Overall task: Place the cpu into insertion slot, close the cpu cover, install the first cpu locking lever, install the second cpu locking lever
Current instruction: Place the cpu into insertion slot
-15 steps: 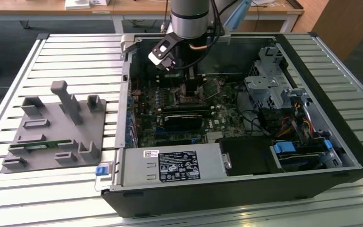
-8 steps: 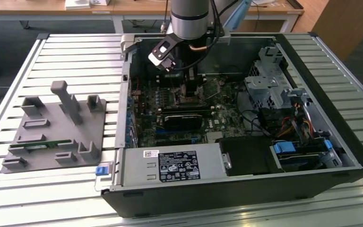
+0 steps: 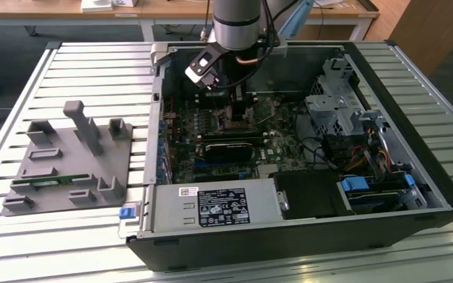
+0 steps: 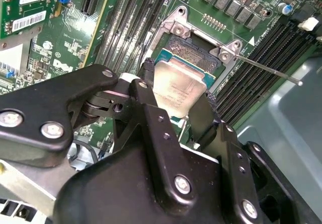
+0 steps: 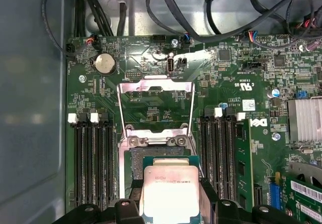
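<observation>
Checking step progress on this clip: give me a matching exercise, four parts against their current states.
Parts:
1 cpu
2 cover
3 slot
4 lever

States:
a swung open
b held by the gripper
c thin rod, sticking out free
d dark centre partly showing

Pairs: 1-b, 2-a, 3-d, 4-c
</observation>
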Available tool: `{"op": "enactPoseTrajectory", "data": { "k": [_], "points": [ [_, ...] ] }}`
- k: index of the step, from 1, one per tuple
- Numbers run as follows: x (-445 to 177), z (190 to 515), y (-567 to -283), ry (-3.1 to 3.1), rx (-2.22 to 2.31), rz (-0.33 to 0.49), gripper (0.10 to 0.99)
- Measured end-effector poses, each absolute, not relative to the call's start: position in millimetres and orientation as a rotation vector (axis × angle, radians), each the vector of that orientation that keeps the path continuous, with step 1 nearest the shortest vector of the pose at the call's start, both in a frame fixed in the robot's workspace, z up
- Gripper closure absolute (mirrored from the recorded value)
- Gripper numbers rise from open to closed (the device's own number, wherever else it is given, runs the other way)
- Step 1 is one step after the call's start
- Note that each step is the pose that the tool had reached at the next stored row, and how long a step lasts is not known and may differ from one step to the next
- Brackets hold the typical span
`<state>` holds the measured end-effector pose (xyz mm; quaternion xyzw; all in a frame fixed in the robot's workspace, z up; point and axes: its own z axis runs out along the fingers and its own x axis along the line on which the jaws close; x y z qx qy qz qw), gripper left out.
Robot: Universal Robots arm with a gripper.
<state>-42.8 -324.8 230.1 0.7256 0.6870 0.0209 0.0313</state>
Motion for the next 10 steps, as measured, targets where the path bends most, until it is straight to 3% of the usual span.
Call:
{"op": "enactPoseTrajectory", "data": {
  "k": [10],
  "points": [
    [-42.8,223.3,-323.3,2.116,2.237,0.062,0.561]
  ]
}}
